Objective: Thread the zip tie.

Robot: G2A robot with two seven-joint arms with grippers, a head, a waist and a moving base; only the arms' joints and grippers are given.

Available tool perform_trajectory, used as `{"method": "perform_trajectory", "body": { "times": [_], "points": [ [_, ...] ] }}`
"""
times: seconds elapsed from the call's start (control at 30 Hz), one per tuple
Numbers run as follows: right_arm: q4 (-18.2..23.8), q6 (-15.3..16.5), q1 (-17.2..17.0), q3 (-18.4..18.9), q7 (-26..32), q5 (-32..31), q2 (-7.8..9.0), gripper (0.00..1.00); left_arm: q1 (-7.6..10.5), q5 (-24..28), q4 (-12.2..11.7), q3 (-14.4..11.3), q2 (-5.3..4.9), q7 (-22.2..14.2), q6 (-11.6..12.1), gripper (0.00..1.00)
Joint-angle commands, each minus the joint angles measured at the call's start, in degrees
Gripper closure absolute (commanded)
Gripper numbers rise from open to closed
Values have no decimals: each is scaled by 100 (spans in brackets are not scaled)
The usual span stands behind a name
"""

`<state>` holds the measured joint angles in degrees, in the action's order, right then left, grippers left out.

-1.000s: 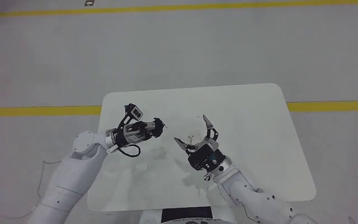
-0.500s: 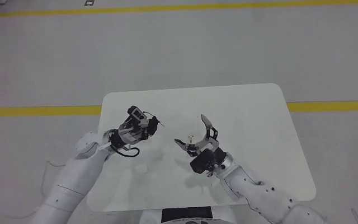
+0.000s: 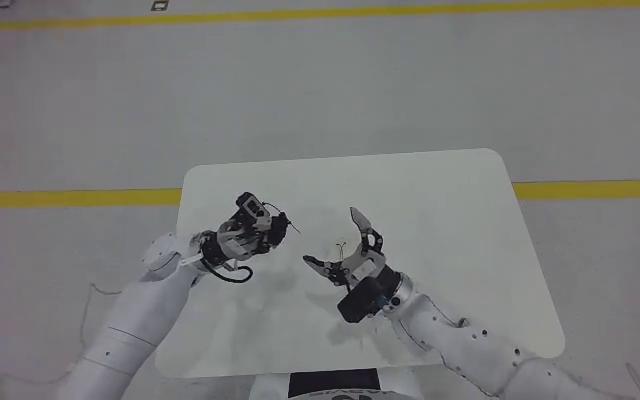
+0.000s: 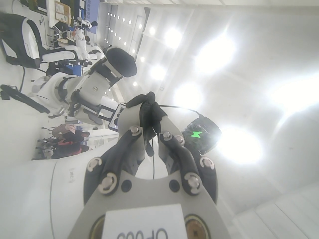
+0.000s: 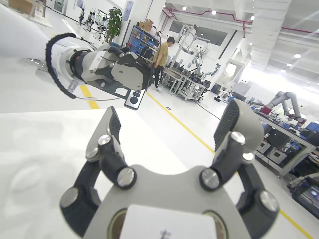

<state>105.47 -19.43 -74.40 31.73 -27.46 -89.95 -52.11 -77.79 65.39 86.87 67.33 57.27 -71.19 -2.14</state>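
Black and thin, the plastic zip tie [image 4: 174, 106] hangs above the white rounded table [image 3: 450, 200], its slim tail poking out toward the right gripper [image 3: 335, 242]. To do this step well, I judge that gripper should pinch the tail close to its tip and square to the strip, so the tail keeps stiff for feeding. The left gripper [image 4: 149, 111] is clenched on the tie. The right one is spread wide, grasping nothing, near the tail.

My left fingers [image 3: 271, 222] hang above the left part of the white rounded bench [image 3: 450, 200], clamped on the thin black plastic zip tie [image 3: 289, 227]; my right fingers [image 3: 360, 221], spread apart, sit to their right, near mid-bench.
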Motion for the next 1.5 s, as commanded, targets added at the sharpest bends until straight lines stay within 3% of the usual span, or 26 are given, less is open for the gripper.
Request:
{"method": "perform_trajectory", "body": {
  "times": [0.0,0.27,0.4,0.67,1.03,1.07,1.17,1.2,1.47],
  "points": [
    [-123,23,165,13,18,0,26,0,-27,163,56,-56,23,175,-92,100],
    [-331,-6,1158,-846,-113,0,228,0,21,380,16,-185,82,432,-259,100],
    [-326,-6,1495,-1167,-157,0,274,0,30,378,-26,-203,94,533,-309,100],
    [-323,27,1485,-1116,-69,0,259,0,-6,469,59,-255,112,668,-374,100],
    [-485,-6,1730,-1274,-8,0,216,0,-20,646,86,-333,160,601,-500,100],
    [-483,-6,1741,-1286,-20,0,216,7,-14,631,81,-332,162,595,-508,100],
    [-489,-6,1755,-1284,-45,0,221,45,-14,631,81,-332,162,595,-508,100],
    [-489,-6,1755,-1281,-62,0,224,51,-14,631,81,-332,162,595,-508,100],
    [-483,-6,1798,-1320,-154,0,258,60,-14,631,81,-332,162,595,-508,100]
  ]
}}
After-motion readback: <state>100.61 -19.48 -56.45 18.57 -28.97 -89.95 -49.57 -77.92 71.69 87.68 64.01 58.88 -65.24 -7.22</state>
